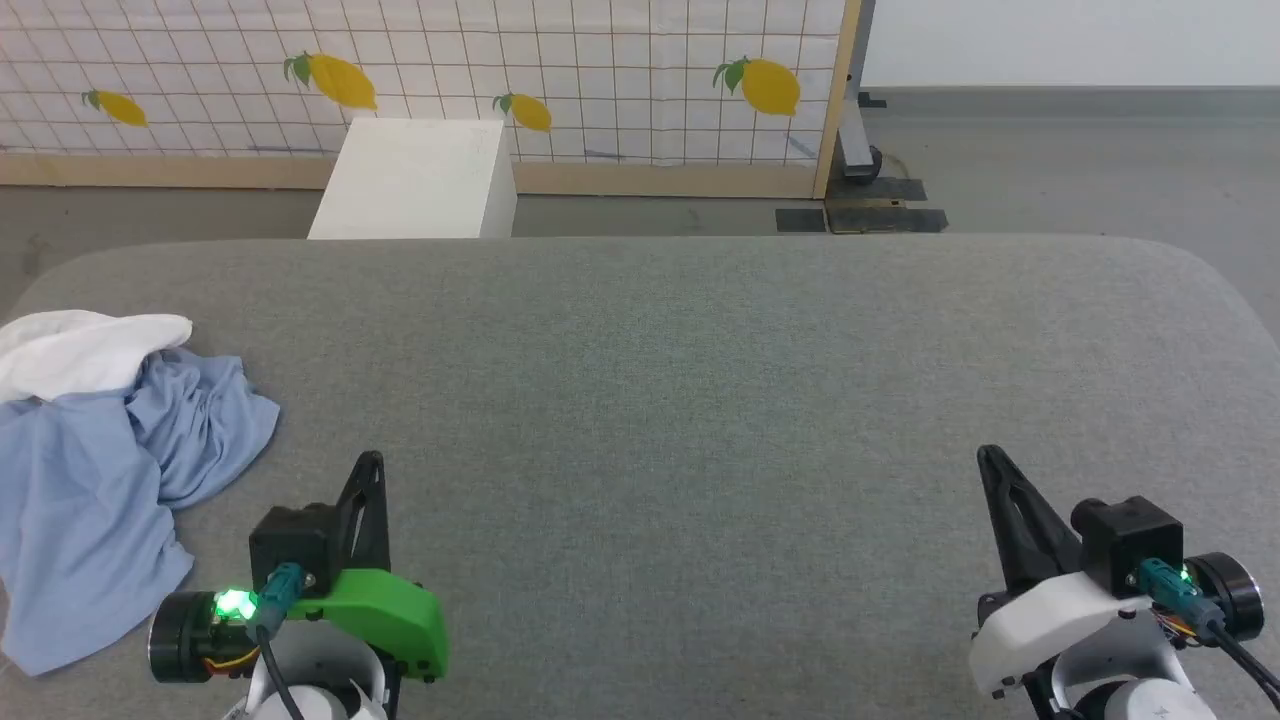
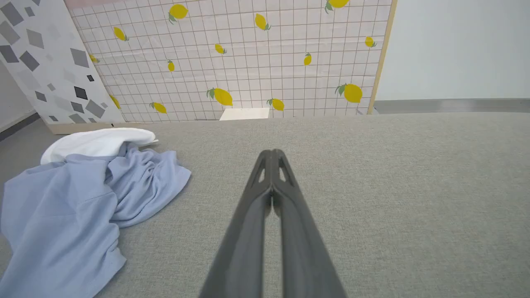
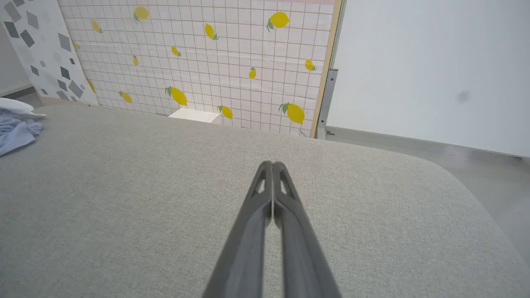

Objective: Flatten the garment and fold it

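Observation:
The garment [image 1: 100, 480] lies crumpled at the left edge of the grey padded table [image 1: 700, 380], light blue with a white part bunched at its far end. In the left wrist view the garment [image 2: 70, 207] sits left of my fingers, a short gap away. My left gripper [image 1: 370, 462] hovers near the table's front left, shut and holding nothing; its tips [image 2: 272, 152] meet. My right gripper [image 1: 990, 455] stands at the front right, far from the cloth, also shut and empty [image 3: 272, 163]. A corner of the garment [image 3: 16, 128] shows at the far left of the right wrist view.
A white box [image 1: 415, 180] stands on the floor behind the table. Behind it runs a tiled screen with lemon prints [image 1: 420, 70] on a wooden frame. Grey floor and a metal stand [image 1: 860, 150] lie at the back right. The table's corners are rounded.

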You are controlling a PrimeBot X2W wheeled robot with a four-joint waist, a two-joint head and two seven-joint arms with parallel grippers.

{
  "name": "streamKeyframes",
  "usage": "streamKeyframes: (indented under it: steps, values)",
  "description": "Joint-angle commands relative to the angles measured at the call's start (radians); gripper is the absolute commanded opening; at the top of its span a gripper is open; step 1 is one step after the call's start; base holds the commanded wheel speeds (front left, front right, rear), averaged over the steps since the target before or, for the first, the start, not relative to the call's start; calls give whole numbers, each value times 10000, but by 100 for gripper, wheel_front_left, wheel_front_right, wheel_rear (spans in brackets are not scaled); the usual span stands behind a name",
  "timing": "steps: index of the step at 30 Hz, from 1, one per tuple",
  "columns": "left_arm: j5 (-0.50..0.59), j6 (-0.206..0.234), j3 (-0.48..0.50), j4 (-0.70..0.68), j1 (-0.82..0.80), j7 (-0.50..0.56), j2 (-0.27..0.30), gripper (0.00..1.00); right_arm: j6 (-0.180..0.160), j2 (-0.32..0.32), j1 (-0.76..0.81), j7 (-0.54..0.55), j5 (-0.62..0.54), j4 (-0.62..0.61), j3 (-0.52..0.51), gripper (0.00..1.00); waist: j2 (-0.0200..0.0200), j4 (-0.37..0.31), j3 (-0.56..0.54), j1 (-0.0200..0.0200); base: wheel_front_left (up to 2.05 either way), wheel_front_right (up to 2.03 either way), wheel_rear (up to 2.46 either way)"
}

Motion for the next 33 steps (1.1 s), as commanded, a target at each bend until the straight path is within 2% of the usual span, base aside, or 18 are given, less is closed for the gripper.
streamKeyframes:
  steps: [1,15,16,19,20,21,33]
  values:
    - [128,66,22,-32,116,12,-47,0,-15,19,-151,1,-64,-49,12,0,0,0,0,0,0,0,0]
    - [128,66,22,-32,116,12,-47,0,-15,19,-151,1,-64,-49,12,0,0,0,0,0,0,0,0]
    - [0,0,0,0,0,0,0,100,0,0,0,0,0,0,0,100,0,0,0,0,0,0,0]
    - [-22,-1,-17,3,-1,-3,2,100,0,-2,7,-2,4,8,-8,100,0,0,0,0,0,0,0]
    - [-27,0,-23,6,-2,-7,2,0,0,-2,7,-6,9,9,-10,0,0,0,0,0,0,0,0]
    - [-39,3,-35,18,-6,-18,2,100,0,-4,7,-19,22,14,-13,100,0,0,1,0,0,0,0]
    - [-196,136,-200,363,-160,-308,13,100,-2,-1,-9,-304,172,170,-91,100,0,358,9,0,0,0,0]
